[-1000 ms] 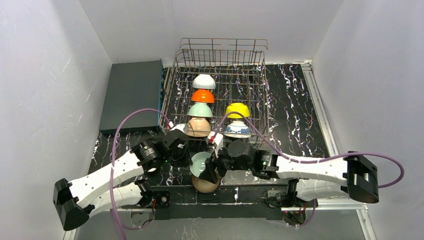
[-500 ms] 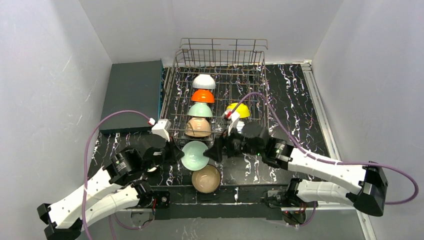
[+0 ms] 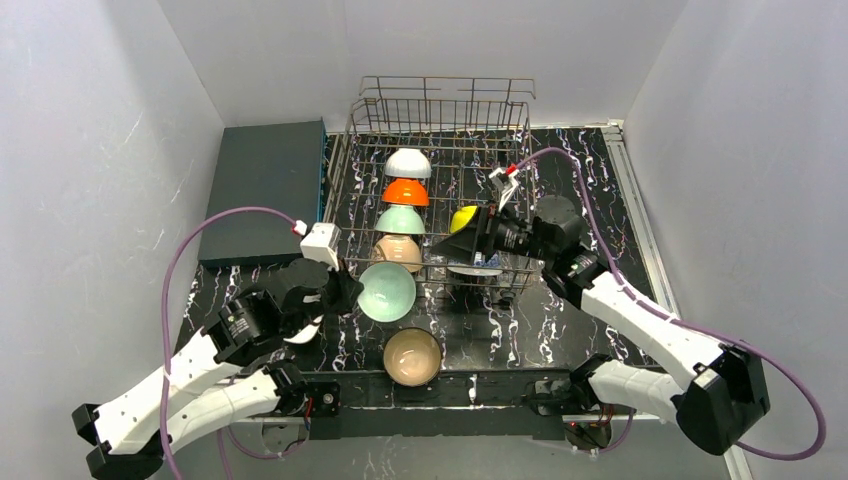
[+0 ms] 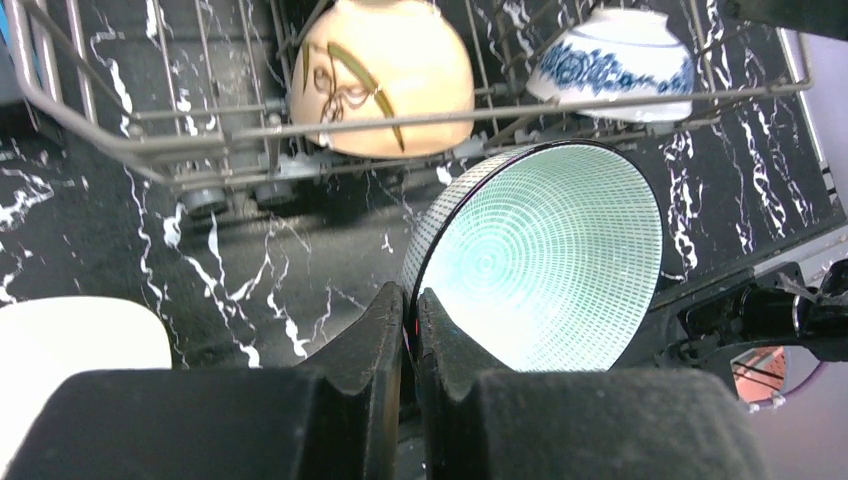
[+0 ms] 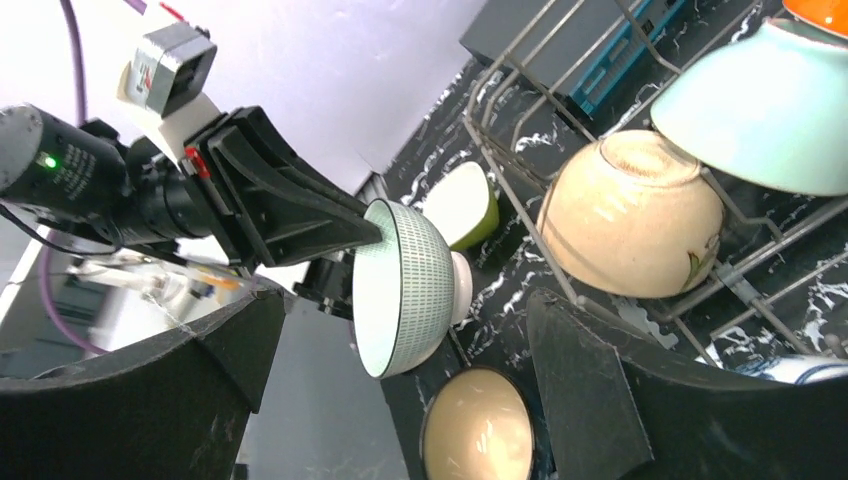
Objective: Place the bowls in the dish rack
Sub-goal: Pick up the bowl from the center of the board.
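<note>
Top external view shows our left end effector (image 3: 338, 292) pinched shut on the rim of the lined mint bowl (image 3: 387, 291). We hold it up roughly upright, off the counter (image 3: 590, 200), just in front of the near wall of the dish rack (image 3: 336, 170). It is right beside the peach-tan bowl (image 3: 398, 253). That bowl sits at the front of a row with the plain mint bowl (image 3: 400, 220), the orange bowl (image 3: 406, 191) and the white bowl (image 3: 408, 163). We think that row is full. Our right end effector (image 3: 452, 243) is wide open and holds nothing. It hangs over the next row, by the yellow bowl (image 3: 463, 218) and the blue-and-white bowl (image 3: 478, 264). To do this step well, we think we should lift the lined mint bowl up over the wire wall first, so it does not bump the wires or the peach-tan bowl. Then we should carry it to a free gap between the tines and lean it there like the others. Our grip is only on a thin edge, so we should move slowly and let go only when the bowl rests. The tan bowl (image 3: 412, 357) waits on the counter near our bases.
</note>
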`<state>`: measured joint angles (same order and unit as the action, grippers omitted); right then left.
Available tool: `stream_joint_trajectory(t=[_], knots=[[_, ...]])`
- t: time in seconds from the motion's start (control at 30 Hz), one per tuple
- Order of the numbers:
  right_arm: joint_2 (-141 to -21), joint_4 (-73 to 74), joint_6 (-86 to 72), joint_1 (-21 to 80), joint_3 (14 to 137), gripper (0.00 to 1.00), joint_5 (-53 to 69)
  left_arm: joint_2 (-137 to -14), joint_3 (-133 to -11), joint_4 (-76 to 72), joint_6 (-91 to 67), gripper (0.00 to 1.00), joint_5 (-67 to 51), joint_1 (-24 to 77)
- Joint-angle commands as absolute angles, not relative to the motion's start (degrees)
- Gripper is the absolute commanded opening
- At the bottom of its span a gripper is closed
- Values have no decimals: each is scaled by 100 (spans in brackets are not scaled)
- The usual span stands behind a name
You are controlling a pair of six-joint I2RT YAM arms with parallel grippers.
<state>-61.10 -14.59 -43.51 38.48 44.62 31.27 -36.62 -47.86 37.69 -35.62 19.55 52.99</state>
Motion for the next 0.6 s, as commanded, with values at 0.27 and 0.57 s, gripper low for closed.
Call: stream_joint_trajectory(t=[0.27,0.57], knots=[[-6667,-2793,-5124,3537,4675,99,4530,-4265,-5584,2643,-3024,0,2056,5288],[-6994,-2699,-5123,3533,4614,99,4787,-4564,-5862,2173,-2860,0,1934,5285]])
